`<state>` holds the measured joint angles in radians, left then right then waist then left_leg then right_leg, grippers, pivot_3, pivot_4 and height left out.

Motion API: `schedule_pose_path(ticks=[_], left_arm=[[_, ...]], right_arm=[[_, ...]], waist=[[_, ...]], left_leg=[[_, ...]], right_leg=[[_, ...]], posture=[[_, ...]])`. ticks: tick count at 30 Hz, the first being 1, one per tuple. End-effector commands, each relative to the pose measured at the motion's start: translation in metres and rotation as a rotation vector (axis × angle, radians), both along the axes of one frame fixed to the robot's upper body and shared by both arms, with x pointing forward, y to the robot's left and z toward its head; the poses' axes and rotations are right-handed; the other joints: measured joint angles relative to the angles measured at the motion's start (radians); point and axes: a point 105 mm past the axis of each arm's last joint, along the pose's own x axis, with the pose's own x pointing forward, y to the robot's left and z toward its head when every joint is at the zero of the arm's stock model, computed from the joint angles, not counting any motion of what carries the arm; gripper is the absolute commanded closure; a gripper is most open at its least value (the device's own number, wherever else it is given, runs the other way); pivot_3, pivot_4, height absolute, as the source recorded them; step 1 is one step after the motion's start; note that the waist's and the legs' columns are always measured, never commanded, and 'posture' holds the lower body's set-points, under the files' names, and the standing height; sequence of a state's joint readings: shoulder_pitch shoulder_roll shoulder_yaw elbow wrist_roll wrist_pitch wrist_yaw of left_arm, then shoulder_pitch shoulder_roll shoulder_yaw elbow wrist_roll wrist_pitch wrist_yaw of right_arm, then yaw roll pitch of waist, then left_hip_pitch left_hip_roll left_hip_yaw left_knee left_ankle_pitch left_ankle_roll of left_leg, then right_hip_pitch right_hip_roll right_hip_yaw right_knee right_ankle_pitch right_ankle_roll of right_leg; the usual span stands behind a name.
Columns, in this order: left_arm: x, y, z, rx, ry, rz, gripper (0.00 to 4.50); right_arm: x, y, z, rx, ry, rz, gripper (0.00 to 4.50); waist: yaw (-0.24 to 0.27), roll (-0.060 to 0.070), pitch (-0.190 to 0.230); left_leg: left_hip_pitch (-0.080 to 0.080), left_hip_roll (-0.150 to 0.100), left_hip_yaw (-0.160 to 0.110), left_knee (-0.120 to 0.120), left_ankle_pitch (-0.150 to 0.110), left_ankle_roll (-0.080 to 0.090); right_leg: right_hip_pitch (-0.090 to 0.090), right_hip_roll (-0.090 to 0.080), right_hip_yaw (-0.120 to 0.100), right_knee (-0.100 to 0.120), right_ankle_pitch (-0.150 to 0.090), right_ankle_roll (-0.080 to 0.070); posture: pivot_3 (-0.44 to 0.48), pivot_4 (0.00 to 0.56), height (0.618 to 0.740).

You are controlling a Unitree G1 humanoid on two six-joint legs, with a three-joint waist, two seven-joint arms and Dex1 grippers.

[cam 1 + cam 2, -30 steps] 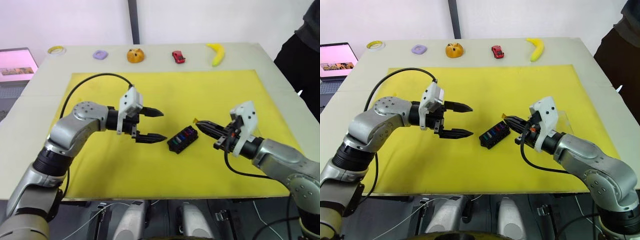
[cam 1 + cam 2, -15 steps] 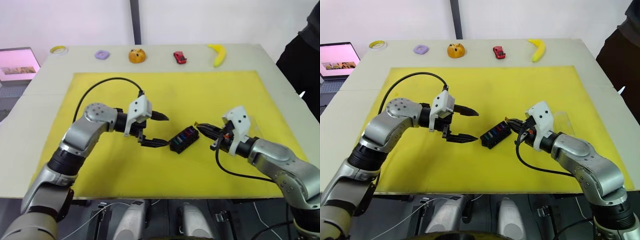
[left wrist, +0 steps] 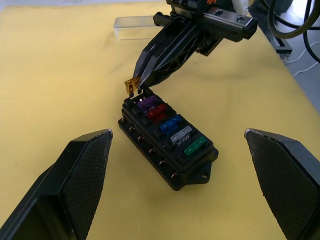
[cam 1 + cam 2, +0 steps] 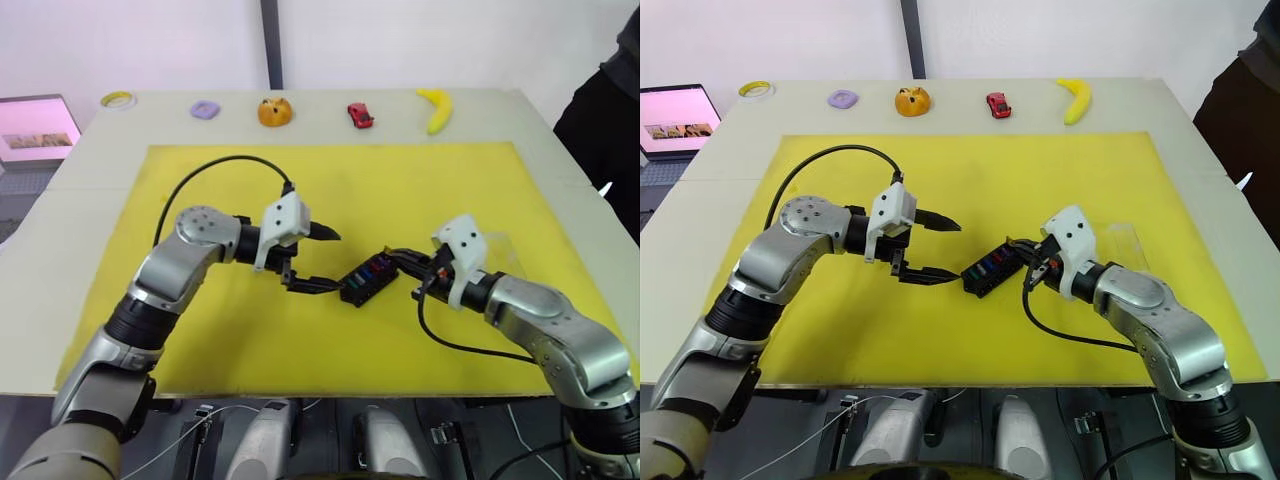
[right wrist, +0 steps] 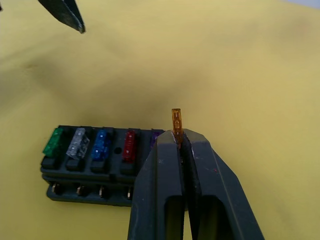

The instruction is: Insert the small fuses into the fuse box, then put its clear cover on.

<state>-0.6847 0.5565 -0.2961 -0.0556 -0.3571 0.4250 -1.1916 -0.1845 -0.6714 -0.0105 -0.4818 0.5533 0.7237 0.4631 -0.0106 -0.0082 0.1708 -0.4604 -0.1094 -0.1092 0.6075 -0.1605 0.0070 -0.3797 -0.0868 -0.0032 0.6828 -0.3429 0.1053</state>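
So right now my right pincer (image 3: 134,86) is clamped on the last small fuse, an amber one (image 3: 131,87), pinched flat between the fingertips with its blades poking out past them. It's hanging right at the end of the fuse box (image 3: 167,146), basically just above the corner nearest that pincer.

The box sits on the yellow mat (image 4: 420,190) on the counter (image 4: 560,160), between my two arms. Five fuses are already seated in one row: green (image 3: 194,146), clear-grey (image 3: 180,135), blue (image 3: 170,122), red (image 3: 156,111), purple (image 3: 147,103). The purple one is at the end closest to the right pincer, green at the end facing the left one.

What matters for the next move, as I read it: the box's long axis runs pretty much straight along the line from one pincer to the other, and the free spot looks to be at the right pincer's end, directly under the amber fuse. So it should be a short drop, not a reach. I can't really tell from here if the blades are lined up with a slot or sitting over the box edge, so I'd go slow.

Left pincer (image 4: 322,261) is spread wide apart, holding nothing, its lower fingertip just beside the box's green end. Probably good for bracing the box if it slides.

The clear cover (image 3: 134,27) lies on the mat behind the right pincer, away from the box. Right arm's nearer to it.
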Motion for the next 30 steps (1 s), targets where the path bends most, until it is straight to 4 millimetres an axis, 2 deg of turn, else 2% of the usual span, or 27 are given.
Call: schedule_pose_path(ticks=[1,30], left_arm=[[-0.0011,-0.002,0.0132,-0.018,-0.054,-0.01,0.04],[-0.0008,-0.0047,0.0156,-0.018,-0.044,-0.002,0.04]], right_arm=[[0.0013,0.0005,0.0102,0.004,-0.054,0.001,4.5],[0.001,0.0005,0.0035,-0.009,-0.052,0.003,4.5]], waist=[[0.0,0.0,0.0],[0.0,0.0,0.0]], left_leg=[[0.0,0.0,0.0,0.0,0.0,0.0],[0.0,0.0,0.0,0.002,0.0,0.0]], right_leg=[[0.0,0.0,0.0,0.0,0.0,0.0],[0.0,0.0,0.0,0.002,0.0,0.0]], posture=[[0.0,0.15,0.735],[0.0,0.15,0.735]])
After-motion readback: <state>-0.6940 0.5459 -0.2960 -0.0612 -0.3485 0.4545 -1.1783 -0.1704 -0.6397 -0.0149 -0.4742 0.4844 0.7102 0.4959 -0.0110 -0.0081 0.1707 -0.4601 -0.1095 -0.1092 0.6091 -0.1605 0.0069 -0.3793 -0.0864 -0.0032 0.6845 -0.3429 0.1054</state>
